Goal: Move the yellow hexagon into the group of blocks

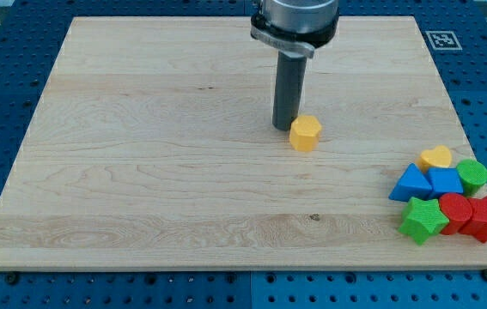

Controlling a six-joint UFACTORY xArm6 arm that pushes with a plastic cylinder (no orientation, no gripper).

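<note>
The yellow hexagon (305, 133) lies alone a little right of the board's middle. My tip (284, 128) stands just to its left and slightly above it in the view, touching or almost touching it. The group of blocks sits at the lower right: a yellow heart (436, 157), a green round block (472, 174), a blue triangle (410, 184), a blue block (446, 181), a green star (423, 218), a red round block (455, 209) and a red star (486, 218).
The wooden board (140, 172) lies on a blue perforated table. A black and white marker tag (442, 39) sits just off the board's top right corner. The group lies close to the board's right edge.
</note>
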